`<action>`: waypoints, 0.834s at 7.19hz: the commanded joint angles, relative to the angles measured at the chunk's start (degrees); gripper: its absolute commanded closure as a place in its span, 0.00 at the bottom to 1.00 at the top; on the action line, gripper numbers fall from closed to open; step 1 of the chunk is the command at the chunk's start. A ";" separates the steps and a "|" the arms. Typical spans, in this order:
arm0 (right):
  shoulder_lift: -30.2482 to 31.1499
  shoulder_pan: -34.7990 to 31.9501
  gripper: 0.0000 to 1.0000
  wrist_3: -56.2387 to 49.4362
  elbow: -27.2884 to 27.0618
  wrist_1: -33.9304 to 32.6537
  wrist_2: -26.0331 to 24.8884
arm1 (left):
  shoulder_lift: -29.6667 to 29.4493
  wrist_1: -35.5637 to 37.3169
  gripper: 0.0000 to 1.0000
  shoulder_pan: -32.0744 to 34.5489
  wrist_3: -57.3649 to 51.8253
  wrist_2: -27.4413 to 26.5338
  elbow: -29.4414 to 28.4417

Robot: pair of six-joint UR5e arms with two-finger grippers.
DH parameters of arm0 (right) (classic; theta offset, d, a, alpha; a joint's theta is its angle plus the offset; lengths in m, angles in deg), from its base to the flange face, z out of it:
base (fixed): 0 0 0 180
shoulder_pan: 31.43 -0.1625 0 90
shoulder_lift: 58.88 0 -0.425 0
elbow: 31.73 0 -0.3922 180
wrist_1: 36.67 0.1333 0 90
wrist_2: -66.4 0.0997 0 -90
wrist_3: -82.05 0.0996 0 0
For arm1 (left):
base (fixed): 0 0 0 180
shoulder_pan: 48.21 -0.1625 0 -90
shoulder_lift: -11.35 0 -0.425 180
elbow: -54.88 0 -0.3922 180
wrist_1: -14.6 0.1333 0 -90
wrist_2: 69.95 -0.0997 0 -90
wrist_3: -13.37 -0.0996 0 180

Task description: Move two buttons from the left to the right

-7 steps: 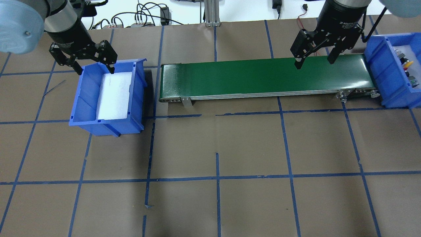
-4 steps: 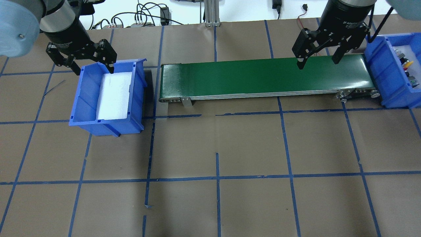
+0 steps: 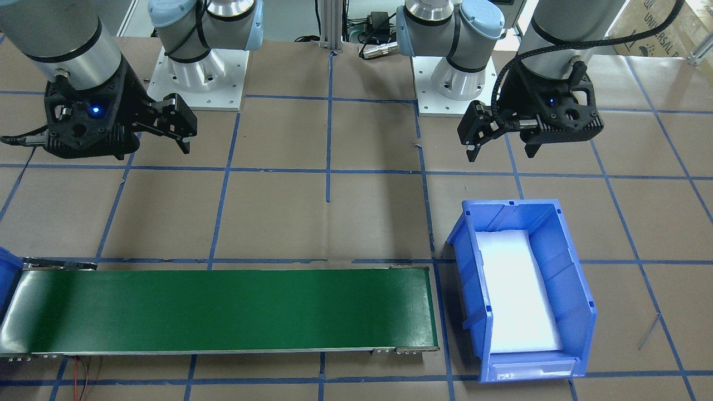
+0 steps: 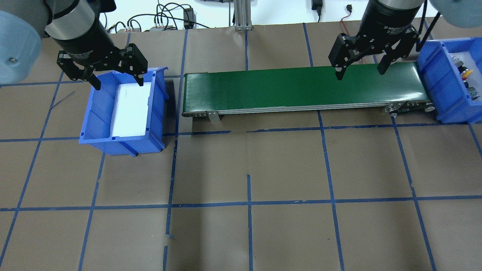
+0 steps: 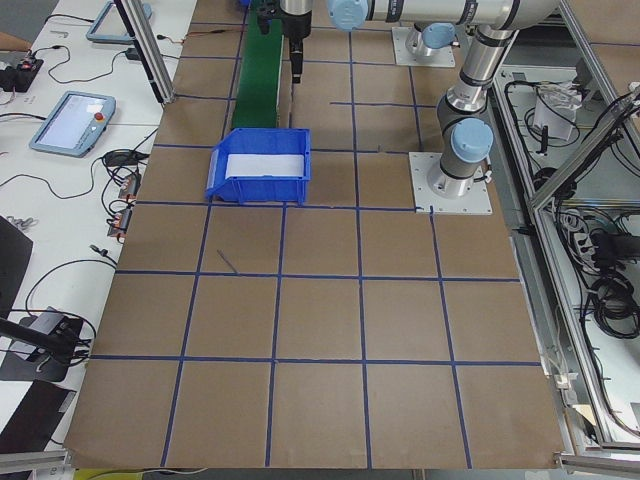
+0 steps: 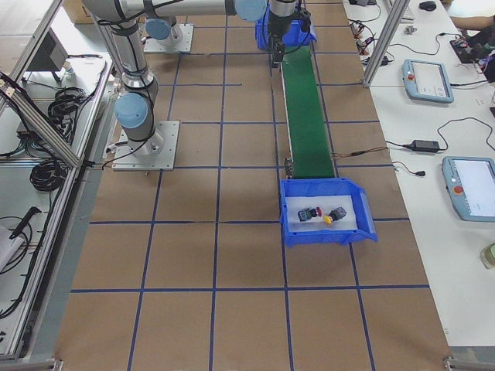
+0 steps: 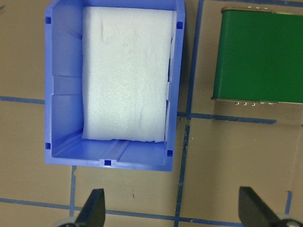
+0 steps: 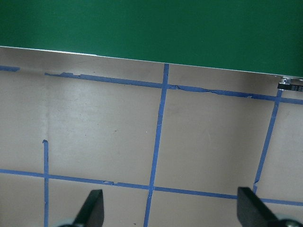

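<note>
Both buttons (image 6: pixel 312 214) sit in the right bin (image 4: pixel 433 82), just right of the right gripper (image 4: pixel 359 74), whose fingers are wide and empty. Left gripper (image 4: pixel 119 85) is also wide, over the left bin (image 4: pixel 96 109) — the farther arm.

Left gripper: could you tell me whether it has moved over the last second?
Yes. The left gripper has shifted to the view's right, toward the green belt, judged against the blue bin.
</note>
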 commanded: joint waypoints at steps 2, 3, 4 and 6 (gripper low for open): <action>-0.09 -0.04 0.01 0.10 -0.02 -0.07 -0.05 | 0.22 0.30 0.00 0.30 0.04 0.21 0.28; -0.26 -0.04 0.01 0.01 -0.10 -0.07 -0.05 | 1.36 0.48 0.00 0.47 -0.22 0.39 -0.59; -0.44 -0.04 0.01 -0.17 -0.19 -0.07 -0.05 | 2.24 0.30 0.00 0.47 -0.49 0.65 -0.34; -0.35 -0.04 0.01 -0.08 -0.19 -0.07 -0.05 | 1.90 0.65 0.00 0.21 -0.84 0.74 0.19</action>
